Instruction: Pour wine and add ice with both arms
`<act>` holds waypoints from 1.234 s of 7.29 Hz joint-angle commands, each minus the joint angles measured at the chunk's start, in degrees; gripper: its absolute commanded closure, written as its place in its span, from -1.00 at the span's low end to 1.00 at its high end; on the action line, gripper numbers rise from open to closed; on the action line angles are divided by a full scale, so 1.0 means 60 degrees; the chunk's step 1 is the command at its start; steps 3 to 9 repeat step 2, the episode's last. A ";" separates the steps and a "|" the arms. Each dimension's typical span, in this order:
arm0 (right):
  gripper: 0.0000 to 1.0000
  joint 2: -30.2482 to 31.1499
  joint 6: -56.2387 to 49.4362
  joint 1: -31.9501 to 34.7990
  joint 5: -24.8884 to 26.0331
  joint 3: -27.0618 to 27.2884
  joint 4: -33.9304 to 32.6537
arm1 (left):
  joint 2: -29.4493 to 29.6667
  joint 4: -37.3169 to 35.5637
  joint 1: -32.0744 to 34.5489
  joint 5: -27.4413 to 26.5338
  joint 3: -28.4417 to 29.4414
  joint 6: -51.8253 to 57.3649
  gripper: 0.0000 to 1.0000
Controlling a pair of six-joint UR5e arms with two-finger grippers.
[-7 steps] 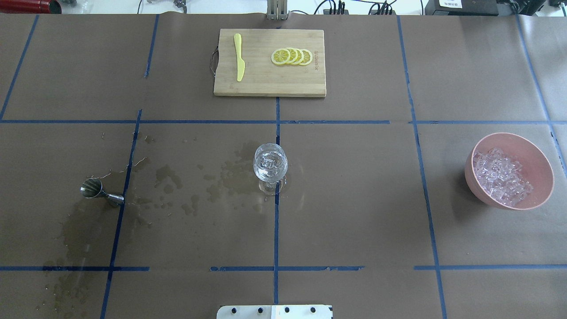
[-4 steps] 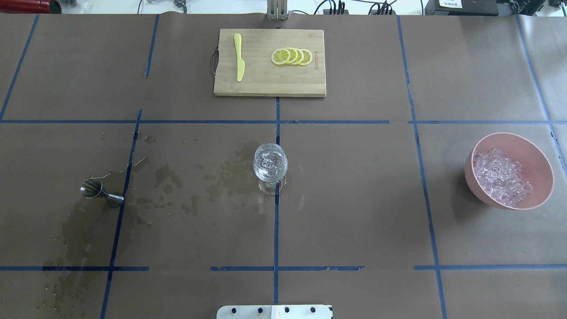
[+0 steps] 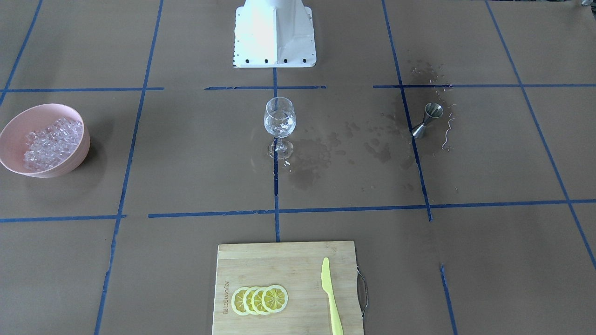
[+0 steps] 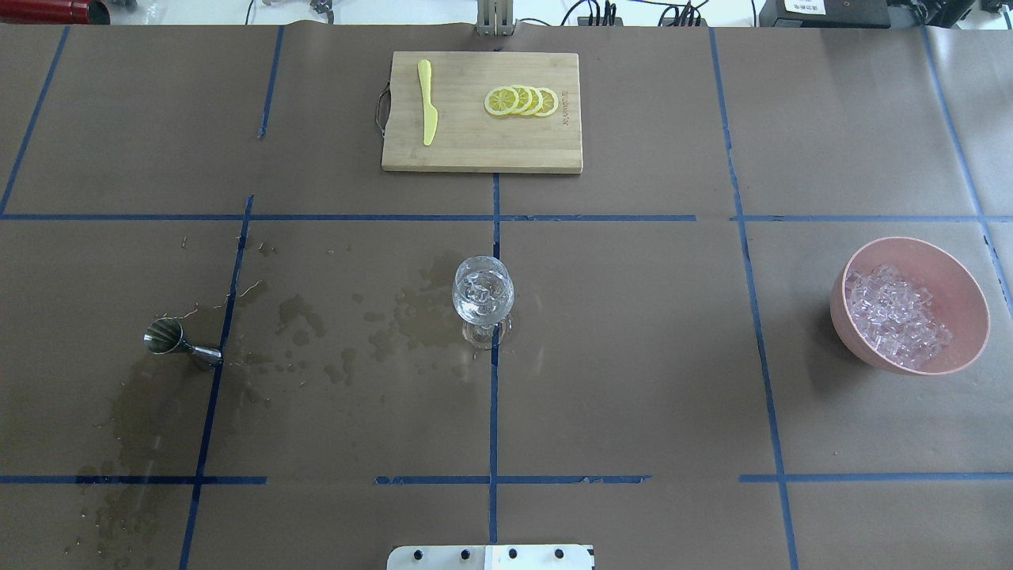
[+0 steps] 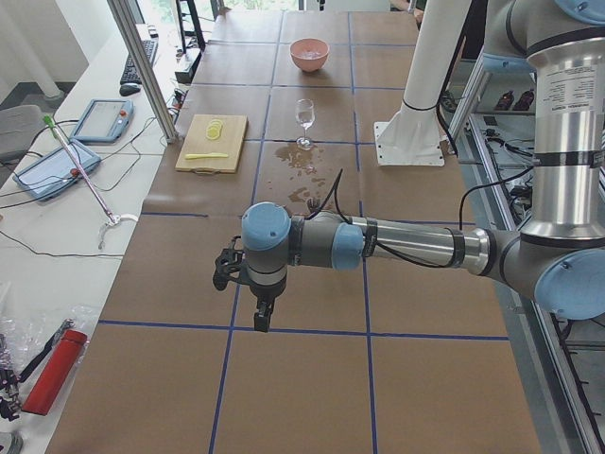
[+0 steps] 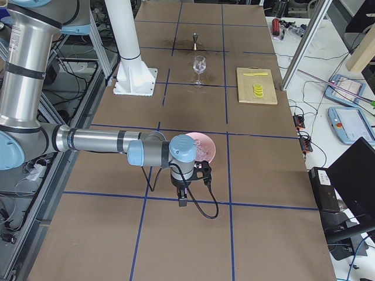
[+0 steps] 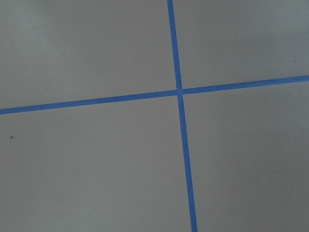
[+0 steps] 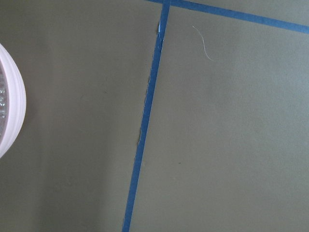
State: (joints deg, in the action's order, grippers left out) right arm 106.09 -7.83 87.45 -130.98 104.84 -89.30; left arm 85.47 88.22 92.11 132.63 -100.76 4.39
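A clear stemmed wine glass (image 4: 483,297) (image 3: 279,118) stands at the table's middle with clear glinting contents; wine itself I cannot make out. The ice (image 4: 894,317) (image 3: 51,142) is heaped in a pink bowl (image 4: 961,285). Both arms stay outside the overhead and front views. In the exterior left view my left arm (image 5: 406,246) holds the left gripper (image 5: 260,317) over bare paper, far from the glass. Seen from the exterior right, my right arm (image 6: 99,140) has the right gripper (image 6: 183,202) just short of the bowl (image 6: 208,146). I cannot tell either gripper's state.
A steel jigger (image 4: 170,339) stands on the left side among wet stains (image 4: 316,332). At the far edge lies a wooden board (image 4: 546,150) with lemon slices (image 4: 521,101) and a yellow knife (image 4: 427,103). The white pedestal (image 3: 274,32) is at the robot side.
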 commanded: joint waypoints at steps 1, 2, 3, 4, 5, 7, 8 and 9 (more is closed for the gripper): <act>-1.00 0.0000 0.0002 0.0000 -0.0011 -0.0012 0.0000 | -0.0006 -0.0012 -0.0014 0.0000 0.0007 0.0000 -1.00; -1.00 0.0000 0.0002 0.0000 -0.0011 -0.0012 0.0000 | -0.0006 -0.0012 0.0000 0.0000 0.0021 0.0000 -1.00; -1.00 0.0000 0.0002 0.0000 -0.0011 -0.0012 0.0000 | -0.0006 -0.0012 0.0000 0.0000 0.0021 0.0000 -1.00; -1.00 0.0000 0.0002 0.0000 -0.0011 -0.0012 0.0000 | -0.0006 -0.0012 0.0000 0.0000 0.0021 0.0000 -1.00; -1.00 0.0000 0.0002 0.0000 -0.0011 -0.0012 0.0000 | -0.0006 -0.0012 0.0000 0.0000 0.0021 0.0000 -1.00; -1.00 0.0000 0.0002 0.0000 -0.0011 -0.0012 0.0000 | -0.0006 -0.0012 0.0000 0.0000 0.0021 0.0000 -1.00; -1.00 0.0000 0.0002 0.0000 -0.0011 -0.0012 0.0000 | -0.0006 -0.0012 0.0000 0.0000 0.0021 0.0000 -1.00; -1.00 0.0000 0.0002 0.0000 -0.0011 -0.0012 0.0000 | -0.0006 -0.0012 0.0000 0.0000 0.0021 0.0000 -1.00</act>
